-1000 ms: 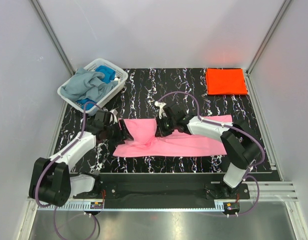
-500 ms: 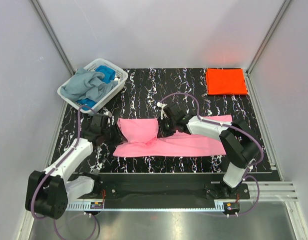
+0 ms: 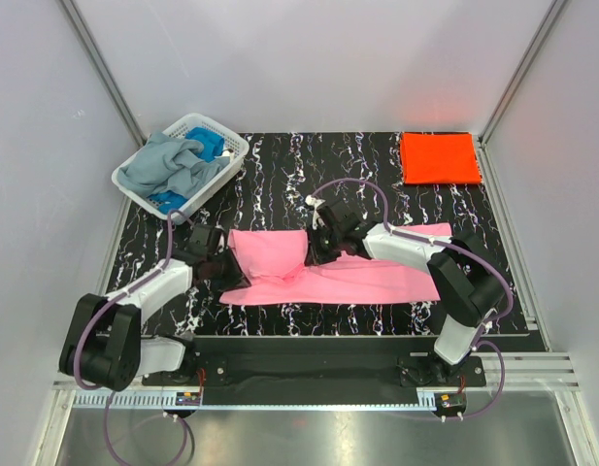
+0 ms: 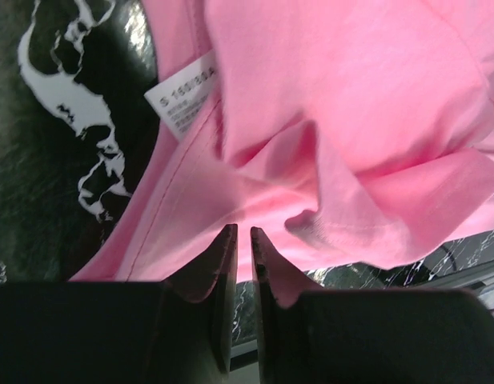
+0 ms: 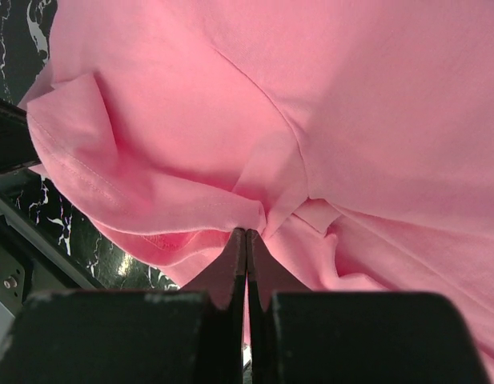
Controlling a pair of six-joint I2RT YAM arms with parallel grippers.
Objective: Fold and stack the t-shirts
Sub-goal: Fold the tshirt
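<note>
The pink t-shirt lies across the near middle of the black marbled table, and its left part is raised as a flap between my two grippers. My left gripper is at the flap's left edge, its jaws closed to a narrow gap, empty, above the pink cloth; a white size label shows. My right gripper is shut on a fold of the same shirt. The orange-red t-shirt lies folded at the far right corner. Grey-blue and blue shirts lie in the basket.
The white lattice basket stands at the far left corner of the table. Metal frame posts and grey walls close in both sides. The table's near edge and the arm bases run just below the pink shirt.
My left gripper went lower and slightly nearer. My right gripper and the shirt have hardly moved.
</note>
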